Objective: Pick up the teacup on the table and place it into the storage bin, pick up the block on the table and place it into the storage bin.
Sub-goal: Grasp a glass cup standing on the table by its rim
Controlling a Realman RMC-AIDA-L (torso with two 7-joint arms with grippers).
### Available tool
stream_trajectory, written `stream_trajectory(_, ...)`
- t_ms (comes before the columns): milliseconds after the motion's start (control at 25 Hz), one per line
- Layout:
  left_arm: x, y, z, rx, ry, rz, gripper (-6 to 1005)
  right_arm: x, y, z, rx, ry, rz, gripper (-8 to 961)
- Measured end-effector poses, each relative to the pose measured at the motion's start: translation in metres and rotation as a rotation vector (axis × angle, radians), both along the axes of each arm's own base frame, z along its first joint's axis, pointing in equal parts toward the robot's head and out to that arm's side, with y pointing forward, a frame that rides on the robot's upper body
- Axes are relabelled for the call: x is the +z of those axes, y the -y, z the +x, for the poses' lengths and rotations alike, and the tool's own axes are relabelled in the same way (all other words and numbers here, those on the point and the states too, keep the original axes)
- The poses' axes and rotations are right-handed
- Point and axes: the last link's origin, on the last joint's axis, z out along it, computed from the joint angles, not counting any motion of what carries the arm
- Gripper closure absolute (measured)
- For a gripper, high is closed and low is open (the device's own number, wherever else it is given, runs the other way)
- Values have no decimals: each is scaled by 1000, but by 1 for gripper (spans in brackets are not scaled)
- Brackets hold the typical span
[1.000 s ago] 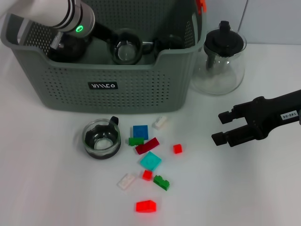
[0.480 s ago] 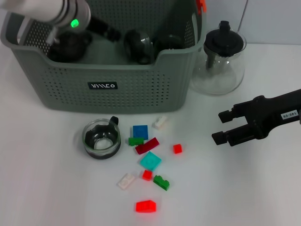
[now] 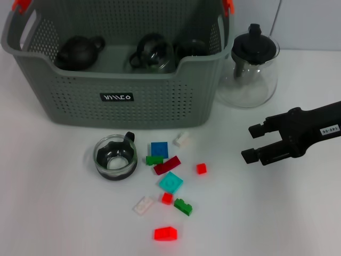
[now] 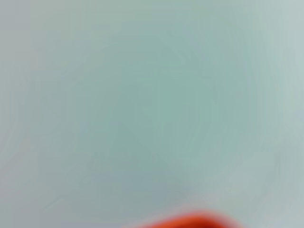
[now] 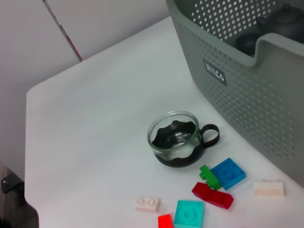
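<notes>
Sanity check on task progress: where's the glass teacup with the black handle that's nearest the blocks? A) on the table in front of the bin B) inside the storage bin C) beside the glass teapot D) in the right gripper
A. The teacup stands upright on the table in front of the storage bin, left of the blocks; the right gripper is open and empty, well off to its right.

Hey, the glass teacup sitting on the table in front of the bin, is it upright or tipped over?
Upright. The teacup stands on its base on the table, its round rim facing up in the head view, handle out to one side.
</notes>
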Motion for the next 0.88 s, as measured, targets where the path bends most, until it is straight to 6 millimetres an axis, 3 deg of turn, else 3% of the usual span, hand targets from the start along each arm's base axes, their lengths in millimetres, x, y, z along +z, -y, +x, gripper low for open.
stream_trajectory(160, 20, 44, 7, -274, 129, -88, 282, 0, 0, 0, -1, -4, 2, 112)
stream_trajectory(320, 27, 88, -1, -494, 72, -166, 196, 2, -1, 1, -7, -13, 8, 111)
stream_trajectory(520, 7, 131, -28, -580, -125, -347, 199, 2, -1, 2, -22, -27, 15, 111)
stream_trajectory(760, -36, 156, -62, -506, -386, -504, 201, -3, 0, 7, -50, -36, 3, 111)
stream_trajectory(880, -46, 158, -67, -499, -446, -552, 202, -3, 0, 8, -56, -37, 5, 111)
